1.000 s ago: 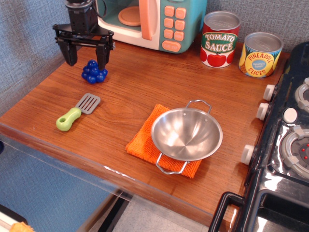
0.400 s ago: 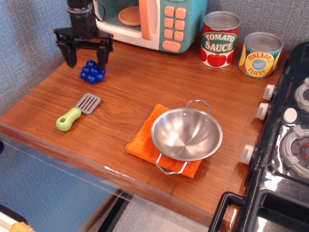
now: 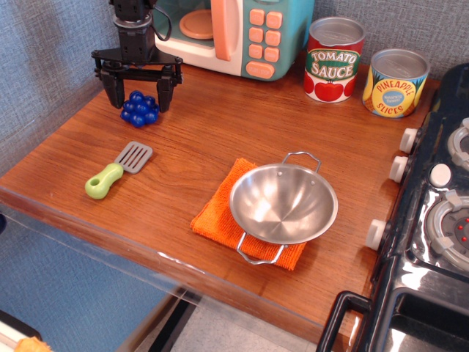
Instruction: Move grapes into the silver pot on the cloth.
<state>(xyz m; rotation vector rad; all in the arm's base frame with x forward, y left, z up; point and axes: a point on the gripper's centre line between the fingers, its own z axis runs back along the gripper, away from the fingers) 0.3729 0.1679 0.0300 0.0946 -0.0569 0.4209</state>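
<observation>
At the far left of the worktop, my end effector is spread wide, its fingers straddling the grapes, gripping nothing. The spatula lies nearer. To the right, the silver pot sits empty on the cloth.

Grapes: glossy dark-blue plastic beads. Silver pot: polished steel, mirror-smooth, thin wire handles. Cloth: orange ribbed fabric, matt. Table: smooth wood-grain surface, slight sheen. Gripper: matt black.
</observation>
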